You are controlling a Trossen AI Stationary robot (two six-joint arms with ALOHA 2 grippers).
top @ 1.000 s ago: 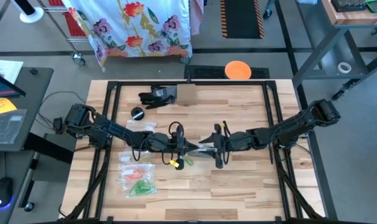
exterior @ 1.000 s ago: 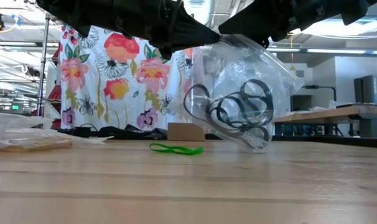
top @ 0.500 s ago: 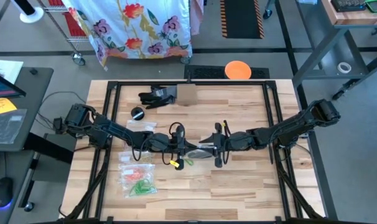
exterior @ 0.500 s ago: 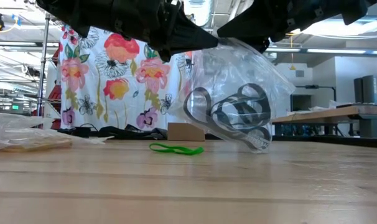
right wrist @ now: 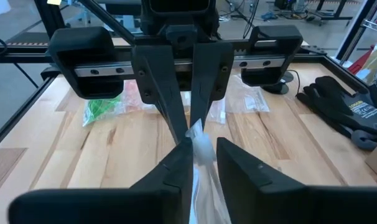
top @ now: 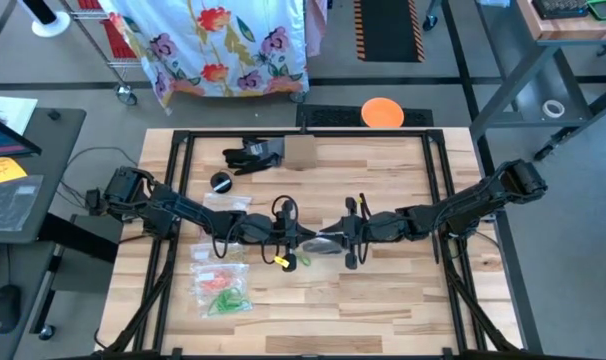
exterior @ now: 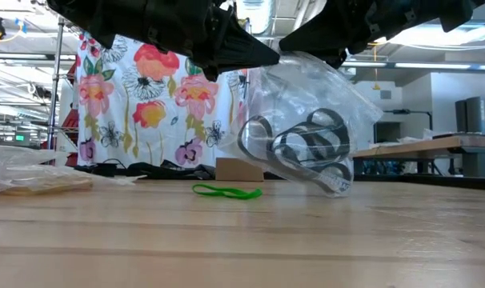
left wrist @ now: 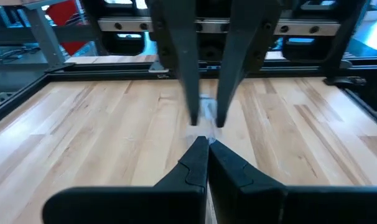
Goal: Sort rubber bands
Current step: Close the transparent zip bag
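A clear plastic bag [exterior: 306, 96] with several black rubber bands [exterior: 298, 148] inside hangs between my two arms over the table's middle [top: 328, 243]. My left gripper [left wrist: 207, 142] reaches in from the table's left and is shut on the bag's top. My right gripper [right wrist: 204, 143] faces it from the right. It is open by a narrow gap, with one finger on either side of the bag's top edge [right wrist: 200, 144]. A loose green rubber band [exterior: 226, 192] lies flat on the wood in front of the bag. My left gripper pinches the bag's top edge [left wrist: 204, 130] between its two fingertips, coming nearly level from the table's left. The bag hangs below the fingers; whether its lowest corner [exterior: 334, 189] touches the table I cannot tell. My right gripper has the plastic lying against the inner side of one finger [right wrist: 183, 152]. The other finger [right wrist: 229, 155] stands apart from it.
Two more clear bags [top: 221, 285], holding red-orange and green bands, lie at the near left. Black gloves [top: 251, 155], a small cardboard box [top: 299, 152] and a black round object [top: 220, 182] sit toward the far edge. A black frame rail [top: 173, 180] borders the table.
My right gripper's fingers have drawn closer together around the bag's top while both arms kept their place. The bag and the black bands inside it have swayed slightly.
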